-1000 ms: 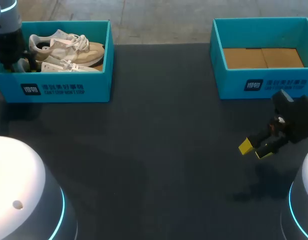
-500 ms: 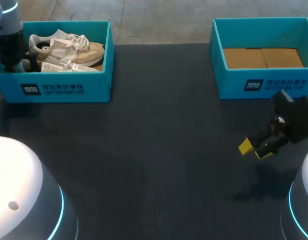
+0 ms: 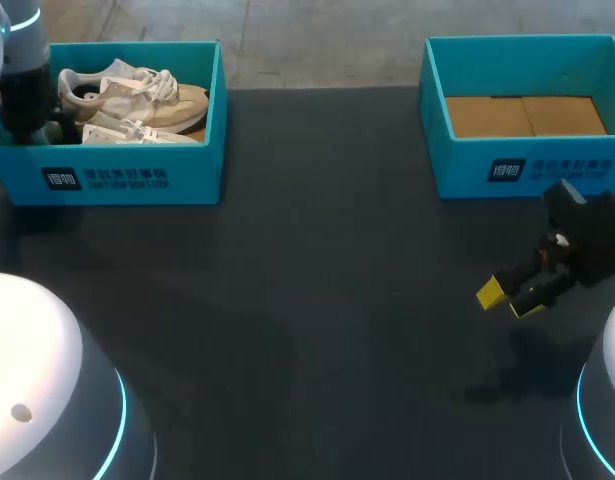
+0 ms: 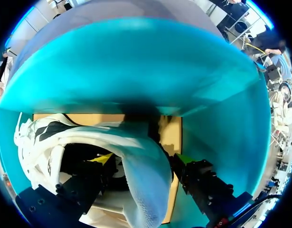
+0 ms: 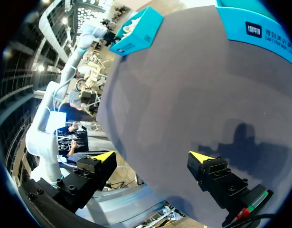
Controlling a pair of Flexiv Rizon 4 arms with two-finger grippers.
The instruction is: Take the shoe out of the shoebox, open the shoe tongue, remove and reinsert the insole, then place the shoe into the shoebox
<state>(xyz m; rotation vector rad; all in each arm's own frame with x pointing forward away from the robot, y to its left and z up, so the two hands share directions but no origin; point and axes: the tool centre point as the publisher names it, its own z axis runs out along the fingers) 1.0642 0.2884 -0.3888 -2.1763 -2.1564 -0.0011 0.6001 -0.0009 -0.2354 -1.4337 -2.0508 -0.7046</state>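
Note:
A white and beige shoe [image 3: 137, 95] lies in the teal shoebox [image 3: 137, 178] at the far left, with a second shoe [image 3: 137, 132] in front of it. My left gripper [image 3: 55, 118] is down inside the box at the shoe's heel. In the left wrist view the heel [image 4: 146, 180] stands between the spread fingers of the left gripper [image 4: 143, 161], one yellow tip inside the shoe and the other finger outside it; I see no clamp on it. The box wall [image 4: 136, 61] rises just ahead. My right gripper [image 3: 509, 297] hovers open over the table at the right, holding nothing.
A second teal box [image 3: 527, 165] with a brown cardboard floor stands at the far right, behind my right gripper. Dark table [image 3: 317, 250] stretches between the two boxes. In the right wrist view the right gripper [image 5: 153, 159] points across the table toward the distant shoebox [image 5: 136, 31].
My left arm has shifted slightly to the right at the shoebox's left end. The right arm and the shoes have not moved.

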